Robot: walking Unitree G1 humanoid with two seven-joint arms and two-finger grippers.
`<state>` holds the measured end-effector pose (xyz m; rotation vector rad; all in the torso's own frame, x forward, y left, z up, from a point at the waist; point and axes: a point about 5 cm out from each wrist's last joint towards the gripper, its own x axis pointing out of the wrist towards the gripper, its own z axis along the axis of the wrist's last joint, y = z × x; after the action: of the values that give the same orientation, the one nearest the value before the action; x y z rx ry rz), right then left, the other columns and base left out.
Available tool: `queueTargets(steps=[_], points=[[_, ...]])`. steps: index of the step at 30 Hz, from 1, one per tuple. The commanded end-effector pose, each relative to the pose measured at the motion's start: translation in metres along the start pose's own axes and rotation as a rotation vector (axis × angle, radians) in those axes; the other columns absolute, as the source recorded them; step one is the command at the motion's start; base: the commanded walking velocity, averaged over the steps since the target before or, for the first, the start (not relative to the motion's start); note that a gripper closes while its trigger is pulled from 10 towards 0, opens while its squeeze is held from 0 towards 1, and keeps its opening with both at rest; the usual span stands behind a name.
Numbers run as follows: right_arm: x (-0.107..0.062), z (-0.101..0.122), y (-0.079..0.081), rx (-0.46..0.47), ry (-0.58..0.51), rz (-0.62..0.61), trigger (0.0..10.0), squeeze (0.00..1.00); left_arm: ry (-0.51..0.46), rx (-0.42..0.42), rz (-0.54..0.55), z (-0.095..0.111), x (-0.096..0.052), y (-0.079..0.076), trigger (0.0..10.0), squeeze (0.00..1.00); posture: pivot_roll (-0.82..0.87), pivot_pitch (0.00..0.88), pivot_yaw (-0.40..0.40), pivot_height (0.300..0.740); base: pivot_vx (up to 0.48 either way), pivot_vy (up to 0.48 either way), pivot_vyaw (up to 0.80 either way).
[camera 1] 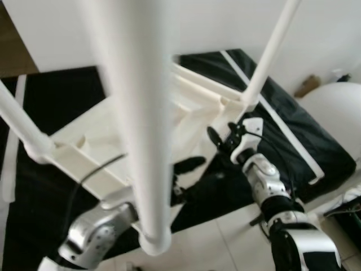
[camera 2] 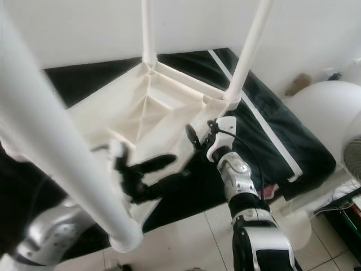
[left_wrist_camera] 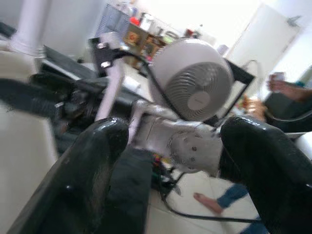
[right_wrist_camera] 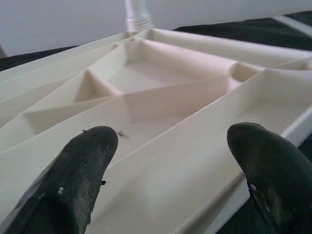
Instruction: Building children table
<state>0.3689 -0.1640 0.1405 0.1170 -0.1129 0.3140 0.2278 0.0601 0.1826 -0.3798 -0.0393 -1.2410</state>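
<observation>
Table upside down on black mat, legs up; near leg blurs view. Right gripper and left gripper: fingers wide, empty

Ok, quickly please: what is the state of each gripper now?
Left gripper: open, holding nothing, at the near edge of the upturned table top.
Right gripper: open, holding nothing, over the table top's ribbed underside.

You get bright, even daylight, with the nearest white table leg smeared soft up close, and glare washing out the room behind the fan.
</observation>
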Motion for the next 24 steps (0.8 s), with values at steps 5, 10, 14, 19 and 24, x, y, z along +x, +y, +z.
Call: queueTargets(steps=[5,10,14,19,24], points=[[-0.013,0.019,-0.032,0.021,-0.120,-0.163,10.0,0.00,0.024,0.047,0.079,0.002,-0.011,0.008,10.0,0.00,0.03,0.133,-0.040,0.740,0.000,0.000,0.00],[-0.031,0.026,-0.035,0.031,-0.209,-0.161,10.0,0.00,0.110,0.151,0.206,0.008,-0.050,0.032,10.0,0.00,0.03,0.124,-0.035,0.740,0.000,0.000,0.00],[-0.037,0.028,-0.034,0.030,-0.227,-0.139,10.0,0.00,0.173,0.193,0.202,0.010,-0.067,0.037,10.0,0.00,0.03,0.125,-0.035,0.740,0.000,0.000,0.00],[-0.049,0.029,-0.031,0.031,-0.233,-0.110,10.0,0.00,0.229,0.241,0.245,0.021,-0.095,0.052,10.0,0.00,0.02,0.115,-0.040,0.740,0.000,0.000,0.00],[-0.062,0.028,-0.033,0.012,-0.222,-0.111,10.0,0.00,0.251,0.321,0.301,0.034,-0.118,0.062,10.0,0.00,0.02,0.109,-0.040,0.740,0.000,0.000,0.00]])
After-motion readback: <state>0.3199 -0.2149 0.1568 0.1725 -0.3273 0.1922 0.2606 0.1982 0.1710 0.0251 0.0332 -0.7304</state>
